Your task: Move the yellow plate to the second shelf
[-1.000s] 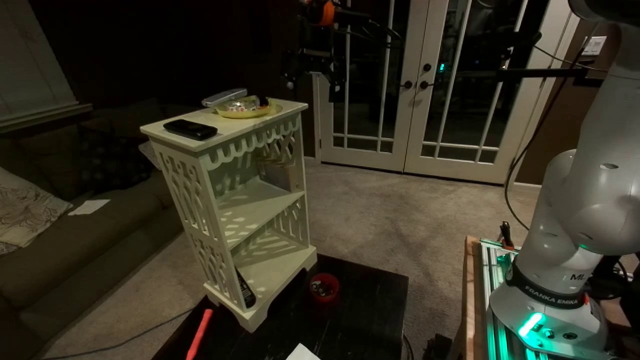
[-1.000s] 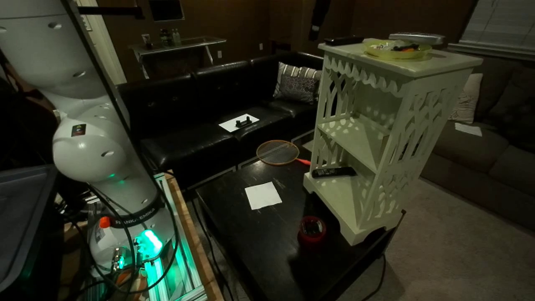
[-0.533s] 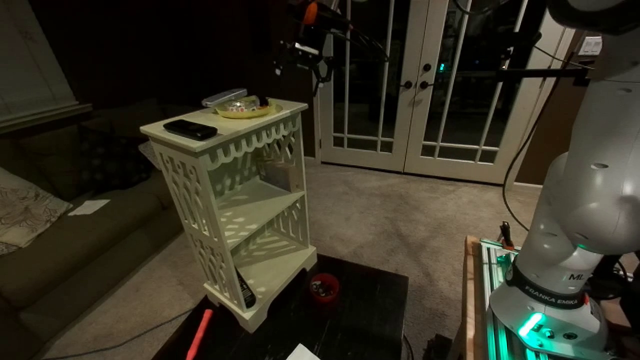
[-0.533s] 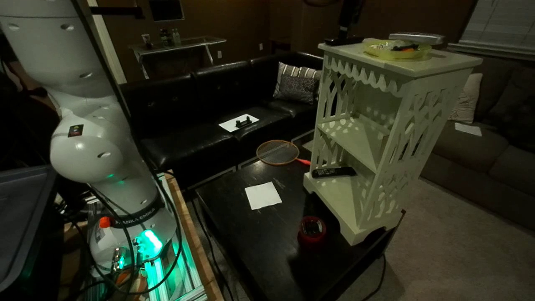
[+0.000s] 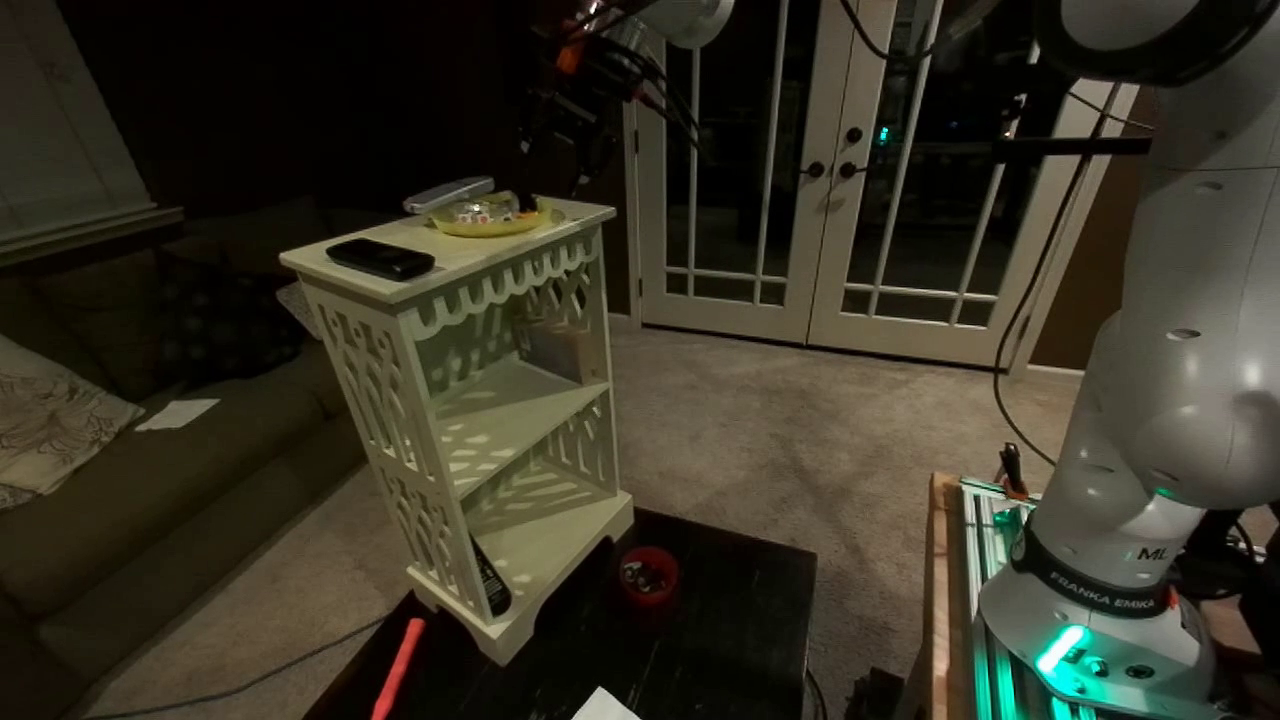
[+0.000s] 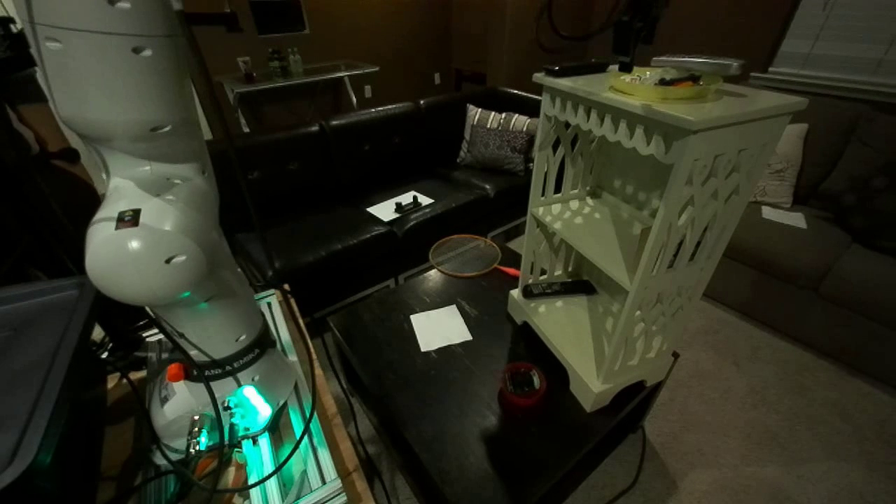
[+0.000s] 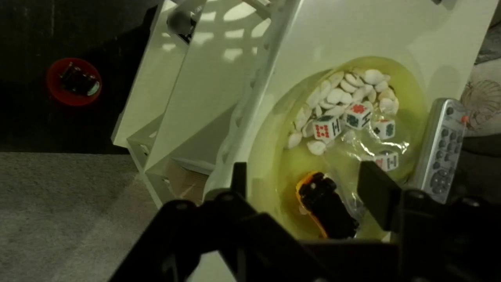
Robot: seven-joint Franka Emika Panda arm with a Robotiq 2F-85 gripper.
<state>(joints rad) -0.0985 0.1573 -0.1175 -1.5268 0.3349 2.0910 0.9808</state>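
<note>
Low in the wrist view the gripper hangs with jaws parted, I'd guess to pinch the yellow plate, seemingly there to corral dice, sitting right of centre on the rack's top board.

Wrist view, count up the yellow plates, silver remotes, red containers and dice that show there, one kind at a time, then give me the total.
Yellow plate: 1
Silver remote: 1
Red container: 1
Visible dice: 4
Total: 7
</note>
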